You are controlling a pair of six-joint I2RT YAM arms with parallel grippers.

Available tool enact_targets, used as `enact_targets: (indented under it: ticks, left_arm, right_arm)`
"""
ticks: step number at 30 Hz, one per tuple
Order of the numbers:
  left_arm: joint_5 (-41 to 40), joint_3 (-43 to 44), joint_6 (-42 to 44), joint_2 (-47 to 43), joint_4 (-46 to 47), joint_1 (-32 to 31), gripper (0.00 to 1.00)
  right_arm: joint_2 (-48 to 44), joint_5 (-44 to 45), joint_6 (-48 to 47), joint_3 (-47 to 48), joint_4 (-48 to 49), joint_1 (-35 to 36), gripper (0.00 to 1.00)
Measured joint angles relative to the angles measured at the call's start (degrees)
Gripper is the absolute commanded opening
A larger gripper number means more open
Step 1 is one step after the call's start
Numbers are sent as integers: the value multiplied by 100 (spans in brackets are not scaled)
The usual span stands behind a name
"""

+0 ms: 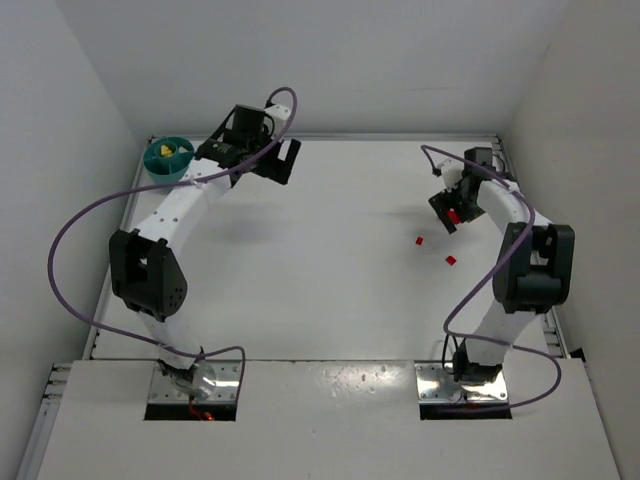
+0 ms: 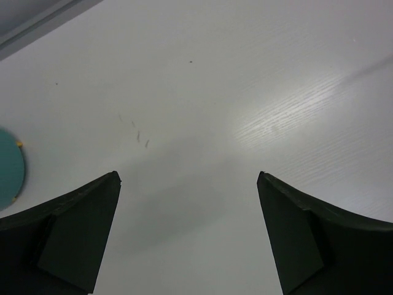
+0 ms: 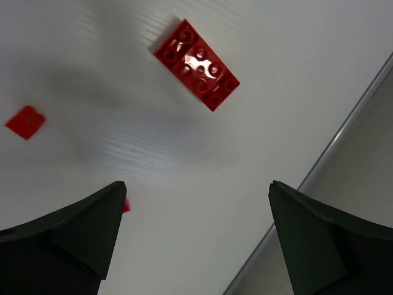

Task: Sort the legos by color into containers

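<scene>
Jaws spread and empty on both sides, right gripper (image 3: 196, 184) far nearer the large red lego (image 3: 196, 64) at right, just ahead, long axis skewed across the gap.

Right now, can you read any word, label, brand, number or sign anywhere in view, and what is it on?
None can be read. The red lego shows only bare studs; the teal bowl and the white table carry no print. Any marking on the left arm or right arm is too small to tell.

no readable text, labels, brands, numbers or signs in any view
</scene>
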Motion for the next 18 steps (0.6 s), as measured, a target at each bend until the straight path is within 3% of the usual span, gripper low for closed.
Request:
enact_targets:
  ticks: [5,13,18]
  left_arm:
    - [763,308,22,140,-247,317,100]
    - [1832,306,125,160,-557,354,100]
    - [2013,192,140,166,-581,514,100]
  right_arm:
    - [756,-358,-1078,691,-334,-564,100]
    - [2221,-841,-2393,2251,-1036,-632,97]
    - [2623,-1019,-2857,2505,-1370,-610,85]
